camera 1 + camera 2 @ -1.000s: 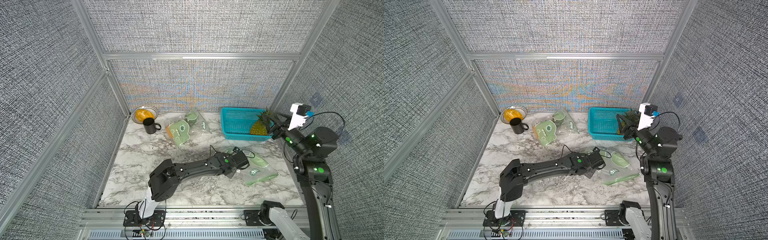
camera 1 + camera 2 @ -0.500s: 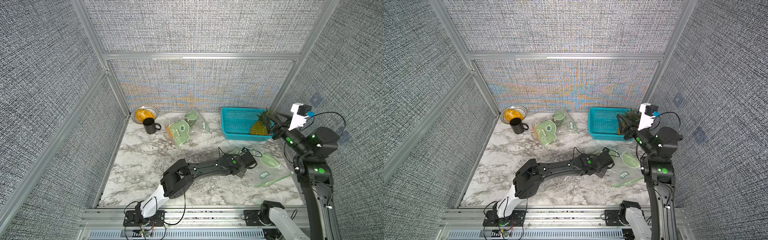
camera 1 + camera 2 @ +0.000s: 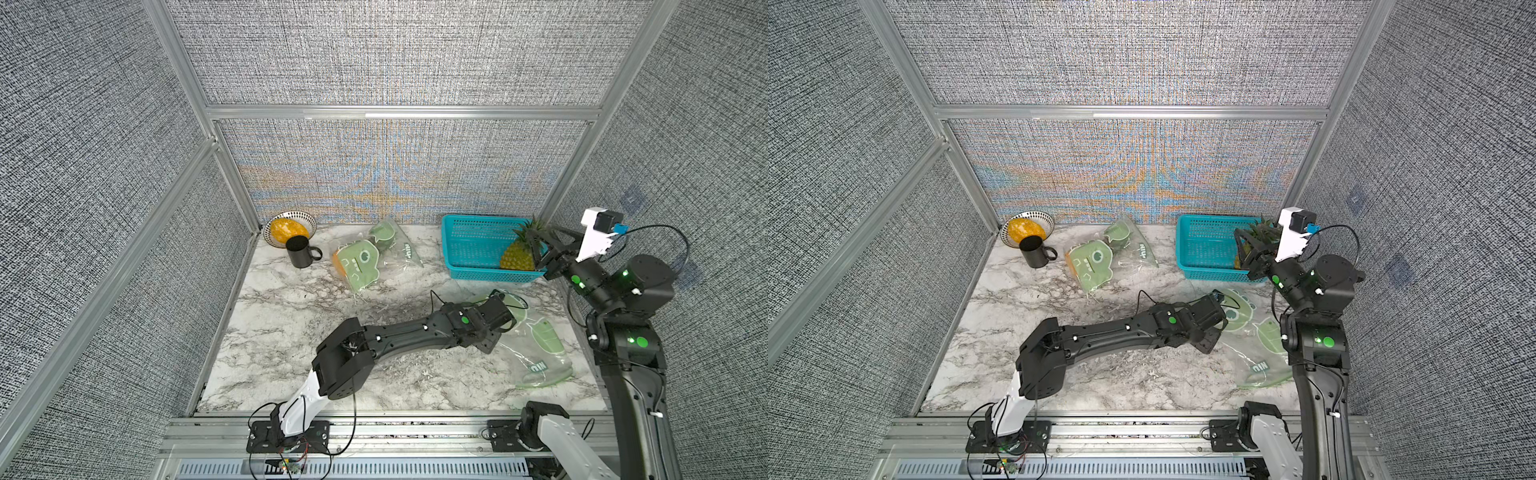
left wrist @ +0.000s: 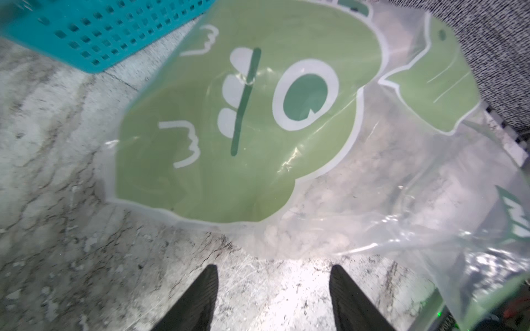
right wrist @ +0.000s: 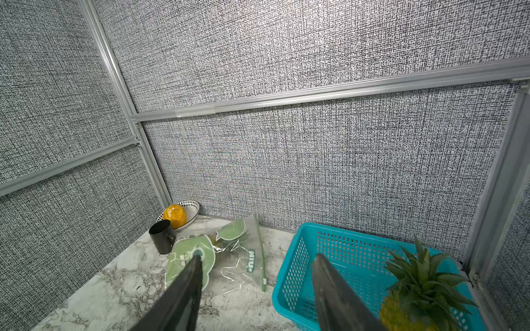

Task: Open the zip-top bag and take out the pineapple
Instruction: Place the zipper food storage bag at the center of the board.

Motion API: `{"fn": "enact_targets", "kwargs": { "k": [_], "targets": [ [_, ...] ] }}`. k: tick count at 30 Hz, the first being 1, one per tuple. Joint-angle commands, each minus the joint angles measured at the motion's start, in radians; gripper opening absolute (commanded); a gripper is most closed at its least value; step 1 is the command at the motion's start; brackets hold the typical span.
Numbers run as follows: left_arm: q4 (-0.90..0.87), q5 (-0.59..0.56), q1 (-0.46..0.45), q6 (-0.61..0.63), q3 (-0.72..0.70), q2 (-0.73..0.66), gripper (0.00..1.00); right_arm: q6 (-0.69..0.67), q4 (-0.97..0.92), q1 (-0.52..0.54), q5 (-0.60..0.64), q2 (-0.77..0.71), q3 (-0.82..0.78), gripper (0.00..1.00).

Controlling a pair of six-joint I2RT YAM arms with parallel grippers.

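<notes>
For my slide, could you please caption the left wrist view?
Open left gripper over marble table, facing a green-printed zip-top bag near the teal basket.

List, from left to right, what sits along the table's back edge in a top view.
Black mug → bulging zip-top bag → pineapple, standing at the right end of the teal basket.
</notes>
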Motion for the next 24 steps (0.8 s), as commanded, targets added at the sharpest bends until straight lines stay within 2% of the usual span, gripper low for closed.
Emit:
{"fn": "enact_targets", "kwargs": {
  "k": [1, 6, 11, 18, 24],
  "targets": [
    [-0.021, -0.049, 0.002, 0.044, -0.037, -0.071, 0.71, 0.009, 0.012, 0.001, -0.003, 0.000, -0.006, 0.62],
    [-0.083, -0.173, 0.020, 0.065, -0.117, -0.188, 0.74, 0.014, 0.017, 0.001, -0.039, 0.003, -0.021, 0.62],
    [-0.105, -0.203, 0.105, 0.047, -0.230, -0.298, 0.74, 0.015, 0.020, 0.002, -0.067, 0.003, -0.055, 0.62],
    [-0.106, -0.250, 0.285, -0.074, -0.456, -0.456, 0.74, 0.013, 0.014, 0.014, -0.105, 0.011, -0.098, 0.62],
    [-0.009, -0.251, 0.448, -0.181, -0.692, -0.598, 0.75, -0.002, 0.005, 0.045, -0.101, 0.019, -0.137, 0.62]
  ]
}}
